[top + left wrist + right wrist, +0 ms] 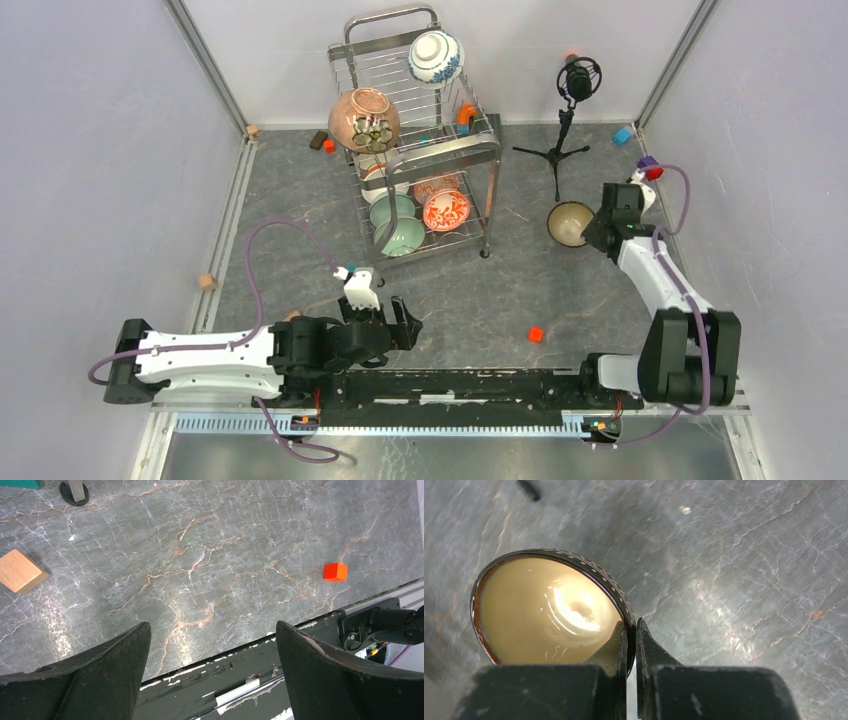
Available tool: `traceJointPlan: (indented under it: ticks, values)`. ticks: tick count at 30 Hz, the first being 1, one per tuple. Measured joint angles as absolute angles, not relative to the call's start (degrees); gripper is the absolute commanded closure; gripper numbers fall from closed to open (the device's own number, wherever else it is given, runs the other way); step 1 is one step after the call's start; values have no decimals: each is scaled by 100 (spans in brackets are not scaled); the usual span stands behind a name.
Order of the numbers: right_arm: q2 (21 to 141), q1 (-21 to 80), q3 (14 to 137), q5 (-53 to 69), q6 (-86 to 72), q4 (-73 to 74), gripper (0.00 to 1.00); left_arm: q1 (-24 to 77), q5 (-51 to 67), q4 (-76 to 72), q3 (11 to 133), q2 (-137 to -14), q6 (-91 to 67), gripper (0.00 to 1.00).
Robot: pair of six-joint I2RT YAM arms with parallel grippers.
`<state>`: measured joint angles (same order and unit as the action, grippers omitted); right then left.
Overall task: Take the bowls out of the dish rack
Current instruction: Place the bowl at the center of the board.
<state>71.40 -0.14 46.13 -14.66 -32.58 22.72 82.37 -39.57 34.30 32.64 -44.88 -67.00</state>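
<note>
Right now my right claw (631,630) is pressed together on the dotted rim of the tan bowl (549,610), one finger inside and one outside. The bowl hangs low over the worktop (480,290), right of the dish rack (480,150) and near the microphone tripod (560,150); I cannot tell whether its foot touches down. My left claw (212,630) is spread wide and holds nothing, near the arm bases.

I judge this to be the set-down step. The next move calls for lowering until the bowl sits flat, then parting the fingers and lifting straight off the rim. The rack holds a brown bowl (365,118), a blue-and-white one (436,57), a pale green one (395,225) and a red floral one (446,210).
</note>
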Motion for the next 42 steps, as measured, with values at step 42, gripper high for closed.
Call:
traceJointPlan:
  ticks: [42]
  values:
    - [10956, -1455, 7682, -565, -3612, 2405, 100, 8237, -4633, 3380, 2768, -3944, -6705, 0]
